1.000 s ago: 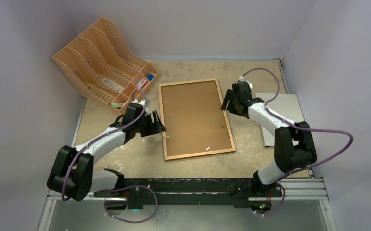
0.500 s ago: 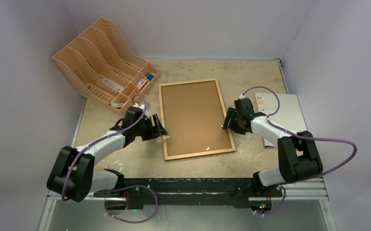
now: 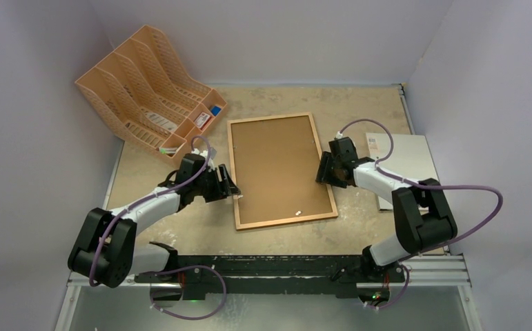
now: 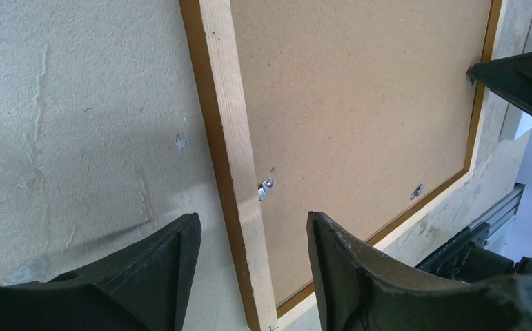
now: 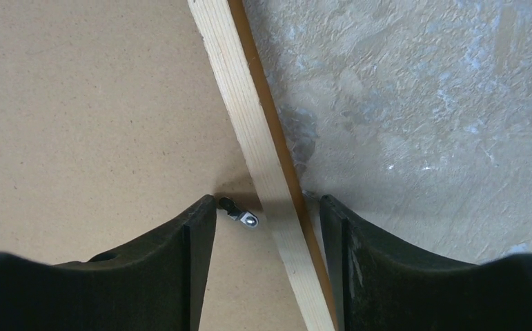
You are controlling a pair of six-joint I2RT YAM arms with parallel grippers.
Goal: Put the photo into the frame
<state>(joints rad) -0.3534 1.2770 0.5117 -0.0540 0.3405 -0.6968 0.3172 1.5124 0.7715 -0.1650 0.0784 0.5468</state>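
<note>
The frame (image 3: 270, 118) lies face down in the middle of the table, with a brown fibreboard backing (image 3: 280, 169) filling it. My left gripper (image 3: 234, 192) stands open astride the left moulding (image 4: 225, 103), with a gap on each side, just short of a small metal tab (image 4: 266, 187). My right gripper (image 3: 321, 169) stands open astride the right moulding (image 5: 239, 83). Its inner finger is over the backing beside another tab (image 5: 241, 215), and its outer finger sits close to the rail's outer edge. The photo is not in view.
An orange-tan file rack (image 3: 145, 89) stands at the back left. A pale grey-white sheet (image 3: 408, 162) with a small sticker lies at the right edge, under the right arm. Grey walls close in the left, back and right sides. A metal rail (image 3: 270, 265) runs along the front.
The right gripper came down along the right moulding from about its middle to somewhat nearer its near end. The left gripper shifted slightly onto the left moulding. Both pairs of jaws narrowed a little.
</note>
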